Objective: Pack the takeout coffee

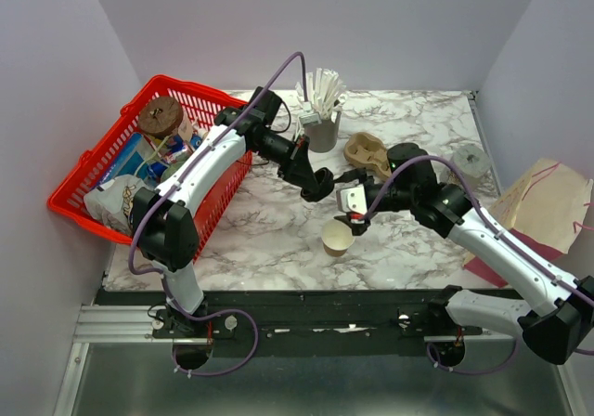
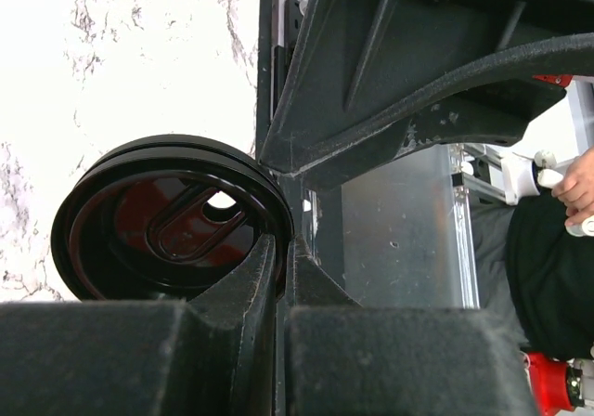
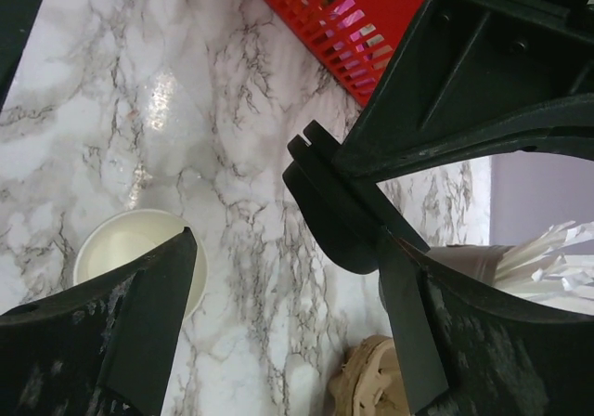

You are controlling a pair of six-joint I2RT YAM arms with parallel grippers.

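While tight on the lid (image 2: 111,202), left tool (image 2: 282,244) near the cup (image 1: 337,238).

Spread pincer (image 3: 286,247), paper cup (image 3: 125,249), red basket (image 3: 343,26)

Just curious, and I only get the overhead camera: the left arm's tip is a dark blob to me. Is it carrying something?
Observer: Yes. The left wrist camera shows the left gripper shut on the rim of the black lid, which it holds on edge.
Visitor: And the right arm, is it gripping anything?
Observer: No. Its wrist camera shows the right gripper open. The paper cup stands on the marble table, partly hidden behind one finger and not gripped.
Visitor: Anything in it?
Observer: Seen that close, it looks empty, with only a pale inside.
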